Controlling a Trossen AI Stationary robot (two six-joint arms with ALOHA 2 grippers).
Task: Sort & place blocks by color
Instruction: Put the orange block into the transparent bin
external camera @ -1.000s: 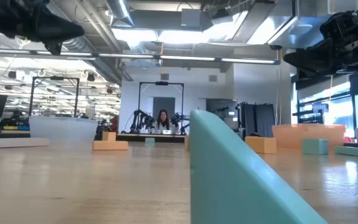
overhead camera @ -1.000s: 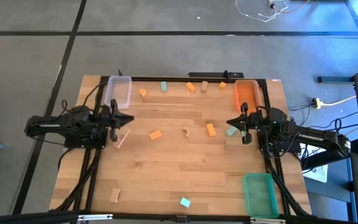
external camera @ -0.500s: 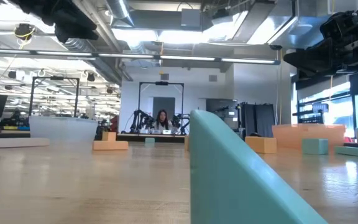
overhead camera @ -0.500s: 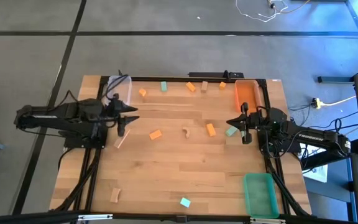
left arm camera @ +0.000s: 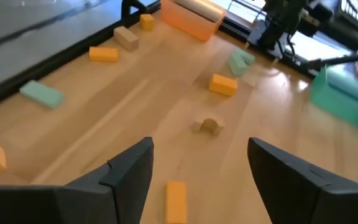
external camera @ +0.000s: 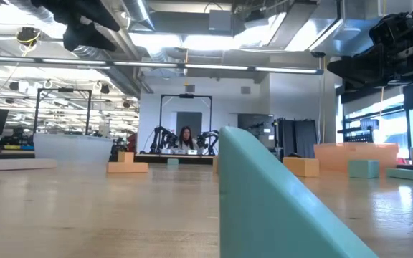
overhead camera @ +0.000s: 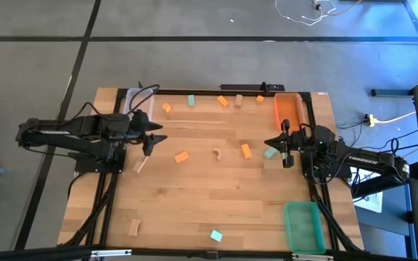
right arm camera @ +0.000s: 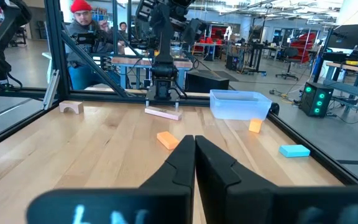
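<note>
Over the table, left gripper has shifted inward, fingers now spread.

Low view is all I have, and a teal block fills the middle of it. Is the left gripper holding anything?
Observer: No. The left gripper is open with nothing between its fingers. A pale wood bar lies on the table close beside it.
Operator: And the right one?
Observer: The right gripper is shut on nothing, and a teal block lies right next to it.
Operator: Which coloured block is nearest the left gripper?
Observer: An orange block, lying between that gripper and the table's middle.
</note>
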